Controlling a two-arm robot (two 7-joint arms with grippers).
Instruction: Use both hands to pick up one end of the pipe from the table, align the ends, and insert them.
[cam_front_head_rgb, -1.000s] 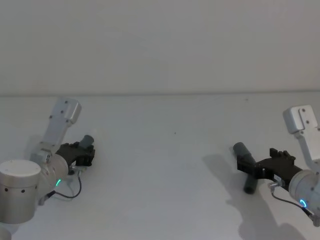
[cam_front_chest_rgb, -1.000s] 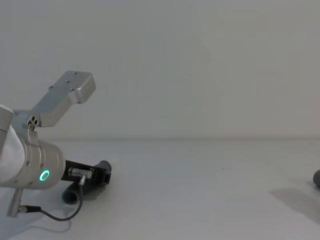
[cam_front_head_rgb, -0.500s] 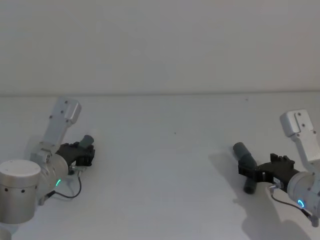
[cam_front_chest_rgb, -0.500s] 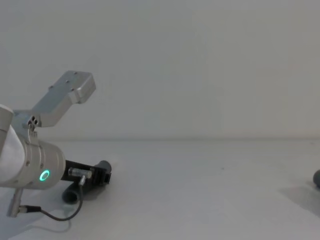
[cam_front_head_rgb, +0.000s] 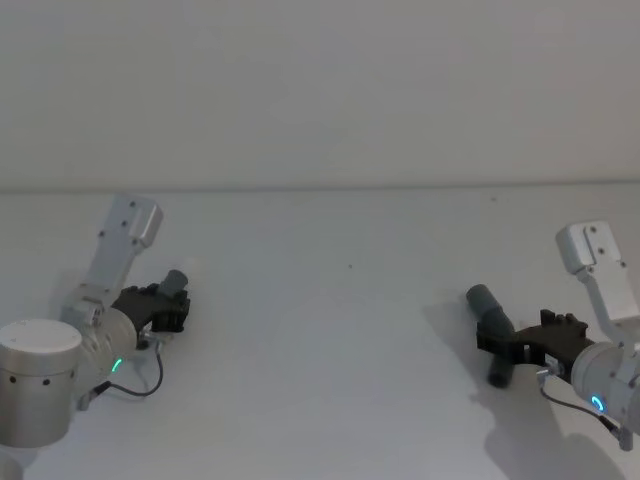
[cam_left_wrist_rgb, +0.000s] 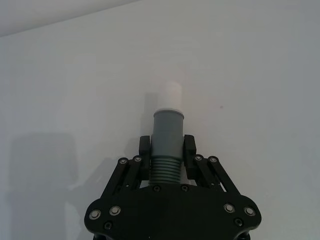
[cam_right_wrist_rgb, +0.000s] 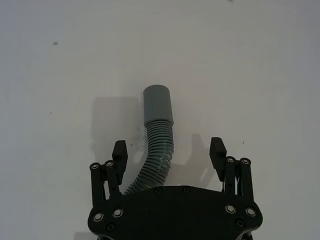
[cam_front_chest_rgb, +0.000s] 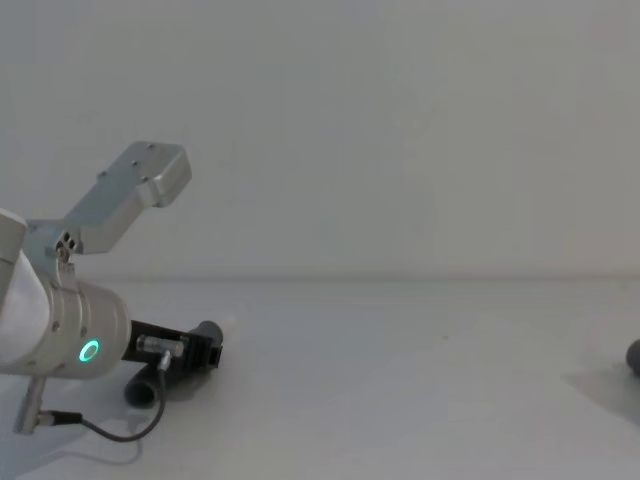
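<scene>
In the head view, the left claw (cam_front_head_rgb: 168, 306) sits at 8 o'clock on the tabletop (cam_front_head_rgb: 330, 330). It is closed round the white-tipped tube (cam_front_head_rgb: 176, 281), which pokes out toward 1 o'clock. At 4 o'clock the right claw (cam_front_head_rgb: 498, 342) is low over the open-ended tube (cam_front_head_rgb: 488, 305), which lies flat, running from 11 to 5 o'clock. The two pieces are well apart.

In the left wrist view, the left claw (cam_left_wrist_rgb: 166, 150) clamps the smooth grey collar of its tube just ahead of the ribbed stretch. The white tip (cam_left_wrist_rgb: 171, 94) stands out past the fingertips. Whether the tube is off the tabletop I cannot tell.

In the right wrist view, the right claw (cam_right_wrist_rgb: 167, 146) has its jaws spread wide, one on each side of the ribbed, curved part of the open-ended tube (cam_right_wrist_rgb: 158, 107). Neither pad touches it. The smooth mouth end lies beyond the fingertips.

In the chest view, the left claw (cam_front_chest_rgb: 205, 350) is at 8 o'clock, and the rear end of the white-tipped tube (cam_front_chest_rgb: 140, 390) sags toward 7 o'clock. The open-ended tube (cam_front_chest_rgb: 634, 357) peeks in at 4 o'clock.

Both pieces look light. The ribbed sections look soft and likely to bend, while the smooth collars look stiff but slicker. My judgement is that the right claw should close on the ribs right behind the collar. There the ridges should resist slipping and the mouth should stay steady. A grip farther back would probably let the end droop and spoil the alignment.
</scene>
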